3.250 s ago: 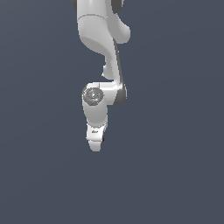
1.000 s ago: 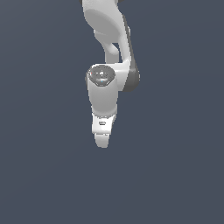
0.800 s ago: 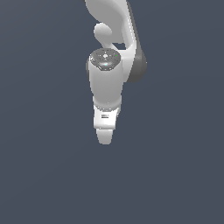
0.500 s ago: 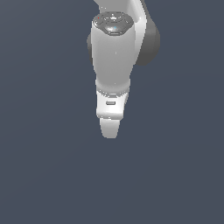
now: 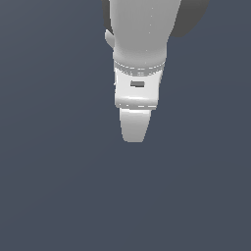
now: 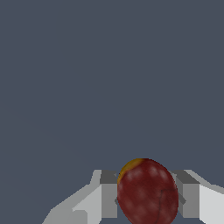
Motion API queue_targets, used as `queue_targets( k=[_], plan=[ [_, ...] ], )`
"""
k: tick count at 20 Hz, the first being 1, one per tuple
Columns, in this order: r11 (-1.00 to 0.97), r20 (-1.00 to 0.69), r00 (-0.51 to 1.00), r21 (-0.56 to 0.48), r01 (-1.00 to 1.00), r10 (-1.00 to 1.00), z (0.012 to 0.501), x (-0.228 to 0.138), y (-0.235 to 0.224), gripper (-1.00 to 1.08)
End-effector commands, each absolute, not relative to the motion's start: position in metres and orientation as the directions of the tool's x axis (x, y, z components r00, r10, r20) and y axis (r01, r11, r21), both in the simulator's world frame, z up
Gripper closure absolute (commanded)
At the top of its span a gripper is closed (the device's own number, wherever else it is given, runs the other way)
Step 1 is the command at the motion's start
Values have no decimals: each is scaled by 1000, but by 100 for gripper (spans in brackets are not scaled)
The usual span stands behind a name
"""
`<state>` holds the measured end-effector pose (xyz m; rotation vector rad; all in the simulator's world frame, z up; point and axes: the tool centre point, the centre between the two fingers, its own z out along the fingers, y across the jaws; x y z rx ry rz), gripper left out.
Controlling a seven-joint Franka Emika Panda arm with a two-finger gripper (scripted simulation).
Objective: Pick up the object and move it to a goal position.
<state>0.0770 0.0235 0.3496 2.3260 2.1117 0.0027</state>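
Observation:
In the wrist view, the object (image 6: 146,192) is a dark red roundish blob with paler speckles and a small yellow patch. It sits between the two grey fingertip pads (image 6: 108,194) of my gripper (image 6: 146,199), which is shut on it. In the exterior view the white arm reaches down from the top and my gripper (image 5: 134,132) is seen from behind as one white tip. The object is hidden there by the hand. The gripper hangs well above the plain grey ground.
A plain dark grey surface (image 5: 59,196) fills both views. No other objects, containers or edges show.
The arm has moved toward the exterior camera and appears much larger now. The gripper tip stays near the picture's middle.

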Motion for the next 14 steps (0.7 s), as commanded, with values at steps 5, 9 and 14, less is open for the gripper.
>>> queue_targets(
  k=[5, 9, 14],
  plan=[
    [-97, 1, 97, 0, 995, 995, 376, 83, 30, 108],
    [-98, 0, 98, 0, 995, 995, 384, 85, 32, 108],
    [-98, 0, 98, 0, 995, 995, 387, 86, 32, 108]
  ],
)
